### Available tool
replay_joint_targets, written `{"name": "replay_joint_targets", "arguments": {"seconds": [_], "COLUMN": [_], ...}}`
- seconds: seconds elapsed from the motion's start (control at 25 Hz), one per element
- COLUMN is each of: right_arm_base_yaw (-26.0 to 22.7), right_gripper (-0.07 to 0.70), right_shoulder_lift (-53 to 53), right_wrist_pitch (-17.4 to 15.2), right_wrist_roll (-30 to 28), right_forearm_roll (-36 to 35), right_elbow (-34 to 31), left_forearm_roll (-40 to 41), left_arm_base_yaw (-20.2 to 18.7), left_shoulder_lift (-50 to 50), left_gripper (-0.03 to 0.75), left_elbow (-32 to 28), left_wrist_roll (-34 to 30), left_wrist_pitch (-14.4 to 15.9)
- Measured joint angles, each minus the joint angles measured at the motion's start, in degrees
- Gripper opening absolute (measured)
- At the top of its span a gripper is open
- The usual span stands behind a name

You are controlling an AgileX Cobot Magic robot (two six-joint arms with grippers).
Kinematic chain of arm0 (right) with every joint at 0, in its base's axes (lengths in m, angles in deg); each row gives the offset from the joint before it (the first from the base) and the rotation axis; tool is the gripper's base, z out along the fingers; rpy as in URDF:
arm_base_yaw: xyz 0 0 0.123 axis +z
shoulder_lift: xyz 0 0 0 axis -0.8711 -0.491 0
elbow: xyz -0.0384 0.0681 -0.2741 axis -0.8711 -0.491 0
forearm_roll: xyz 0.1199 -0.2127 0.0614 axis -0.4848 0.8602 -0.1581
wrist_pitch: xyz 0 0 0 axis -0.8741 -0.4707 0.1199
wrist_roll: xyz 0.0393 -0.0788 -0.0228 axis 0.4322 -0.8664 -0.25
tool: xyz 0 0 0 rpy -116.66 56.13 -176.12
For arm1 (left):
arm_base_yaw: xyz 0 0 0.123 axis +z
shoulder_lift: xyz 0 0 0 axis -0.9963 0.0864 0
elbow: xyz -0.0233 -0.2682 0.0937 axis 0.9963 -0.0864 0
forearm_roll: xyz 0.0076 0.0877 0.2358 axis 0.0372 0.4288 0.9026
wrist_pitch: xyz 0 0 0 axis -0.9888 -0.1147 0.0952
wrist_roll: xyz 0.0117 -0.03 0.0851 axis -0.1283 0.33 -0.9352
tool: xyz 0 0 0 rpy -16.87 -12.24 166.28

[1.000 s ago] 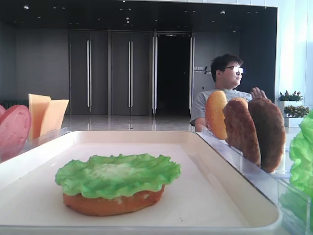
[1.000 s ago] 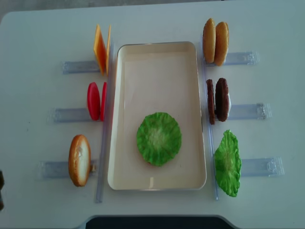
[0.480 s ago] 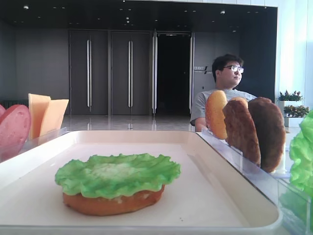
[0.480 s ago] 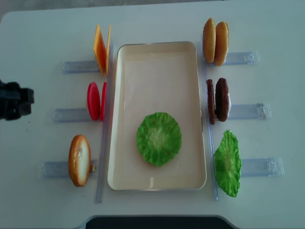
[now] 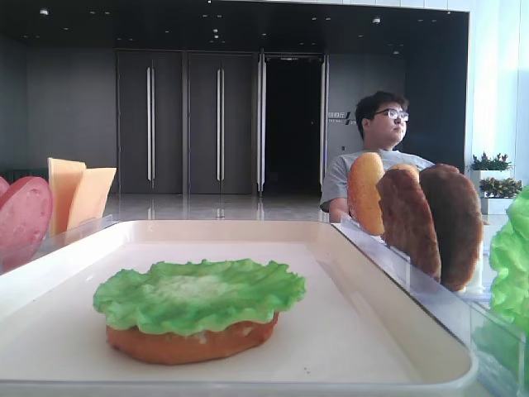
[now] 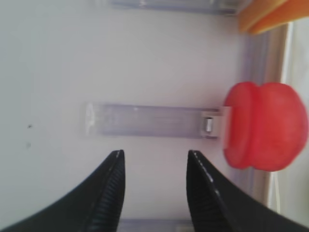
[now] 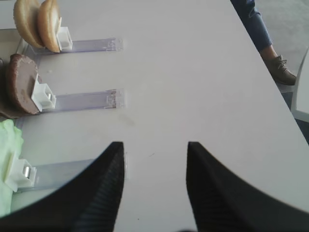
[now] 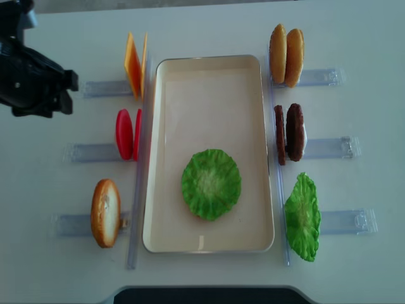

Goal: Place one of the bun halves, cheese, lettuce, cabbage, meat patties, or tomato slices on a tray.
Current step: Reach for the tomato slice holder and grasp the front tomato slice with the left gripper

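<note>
A lettuce leaf [image 8: 211, 184] lies on a bun half [image 5: 192, 342] inside the cream tray [image 8: 209, 73] at the centre of the white desk [image 8: 354, 38]. The left end effector [image 6: 152, 193] hovers with jaws parted and empty beside the upright tomato slices [image 8: 128, 133], just left of the tray. The right end effector [image 7: 153, 186] hangs open over bare desk, near racked meat patties [image 8: 289, 132].

Both grippers' fingers [image 6: 113, 193] apart, empty.
</note>
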Motion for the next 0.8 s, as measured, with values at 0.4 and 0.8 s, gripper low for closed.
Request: {"name": "replay_joint_targets", "arguments": {"seconds": [0.4, 0.8], "right_arm_base_yaw": [0.0, 0.0], "right_gripper": [0.295, 0.29], "right_shoulder_lift": [0.0, 0.0], "right_wrist_pitch": [0.0, 0.0], "right_wrist_roll": [0.1, 0.1], "right_forearm_roll": [0.0, 0.0], "right_elbow": [0.0, 0.0], "left_forearm_roll": [5.7, 11.4], "left_arm_base_yaw": [-22.9, -23.0], "left_shoulder_lift": [6.5, 9.1], "left_gripper": [0.33, 0.348], "left_elbow": [0.5, 0.5], "left_wrist_roll": [22.9, 28.5], "left_wrist_pitch": [-4.5, -6.6]}}
